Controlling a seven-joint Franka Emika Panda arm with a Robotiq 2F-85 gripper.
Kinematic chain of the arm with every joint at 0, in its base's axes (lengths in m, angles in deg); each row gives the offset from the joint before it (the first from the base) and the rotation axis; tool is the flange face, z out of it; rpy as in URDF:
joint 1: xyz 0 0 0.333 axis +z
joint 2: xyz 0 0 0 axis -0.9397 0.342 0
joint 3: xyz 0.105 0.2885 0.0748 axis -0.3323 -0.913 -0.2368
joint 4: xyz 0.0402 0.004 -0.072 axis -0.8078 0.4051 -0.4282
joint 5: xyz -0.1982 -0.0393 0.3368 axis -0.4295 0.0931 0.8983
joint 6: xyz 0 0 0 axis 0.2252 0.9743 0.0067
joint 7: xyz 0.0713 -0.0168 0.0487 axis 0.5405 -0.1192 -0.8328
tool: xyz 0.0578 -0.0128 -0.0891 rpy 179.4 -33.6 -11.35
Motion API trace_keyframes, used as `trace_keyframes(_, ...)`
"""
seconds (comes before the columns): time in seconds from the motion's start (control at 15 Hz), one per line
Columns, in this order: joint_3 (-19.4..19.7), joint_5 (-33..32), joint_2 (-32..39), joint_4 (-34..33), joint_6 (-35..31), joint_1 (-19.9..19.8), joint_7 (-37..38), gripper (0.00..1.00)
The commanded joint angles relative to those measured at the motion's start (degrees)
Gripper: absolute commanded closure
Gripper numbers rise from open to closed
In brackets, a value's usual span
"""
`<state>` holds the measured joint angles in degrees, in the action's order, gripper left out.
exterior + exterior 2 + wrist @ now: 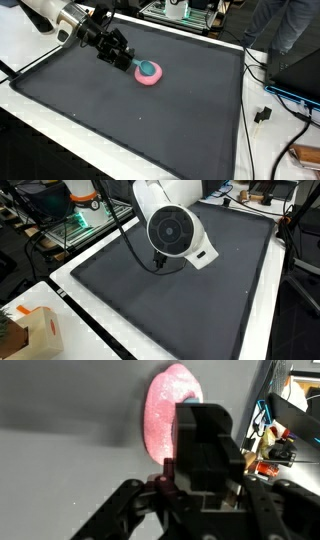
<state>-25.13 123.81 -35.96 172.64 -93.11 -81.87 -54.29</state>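
The gripper (127, 62) hangs low over the dark surface (150, 125), just beside a pink lump (152, 80). I cannot tell how far the gripper is open or closed, but it is holding a small blue-green thing. The blue-green thing (147, 68) is at the lump, near the surface's far edge.

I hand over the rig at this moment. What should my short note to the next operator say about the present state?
End effector: low at the edge of the pink lump; how far open or shut cannot be told, holding the teal object.
Things: the lump lies flat on the dark mat, with a teal object in its middle.
Done: the end effector is at the lump.
Left: the teal object is still in the grip.
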Motion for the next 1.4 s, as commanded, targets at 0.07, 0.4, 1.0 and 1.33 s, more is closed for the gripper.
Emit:
trace_keyframes(0.07,0.8,-5.25,3.41,-1.62,-2.57,0.85,1.65,0.75)
trace_keyframes(0.4,0.61,-4.66,3.08,-1.63,-3.89,0.53,3.07,0.75)
trace_keyframes(1.0,-0.38,-3.43,1.69,-2.05,-0.31,-0.15,5.27,0.75)
trace_keyframes(1.33,-0.81,-3.71,-0.11,-1.99,1.36,-0.12,6.86,0.75)
